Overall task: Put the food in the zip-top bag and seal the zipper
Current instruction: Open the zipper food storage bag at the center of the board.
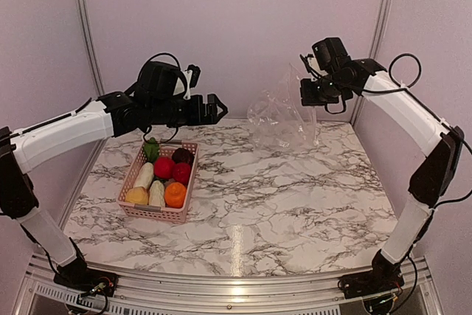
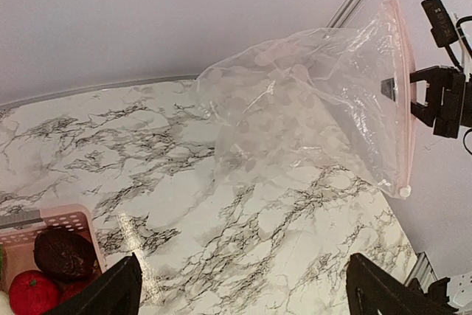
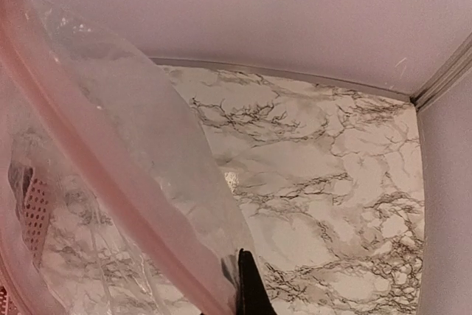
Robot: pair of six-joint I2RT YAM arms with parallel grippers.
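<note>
My right gripper (image 1: 313, 95) was pinched shut on the bag (image 1: 284, 119) at its mouth edge, holding it up. From my fingers it hung down toward my left arm, clear, shiny and crumpled, its lower end in the air above the marble table (image 1: 295, 197). The zipper (image 2: 408, 94) ran as a pale pink strip along the gripped edge, with a small white nub at its low end. My left gripper (image 1: 214, 108) stood wide and empty, apart from the bag. Below it, nearer my base, the food (image 1: 164, 176) lay in a pink basket (image 1: 151, 214): red, orange, yellow, white and dark pieces.
</note>
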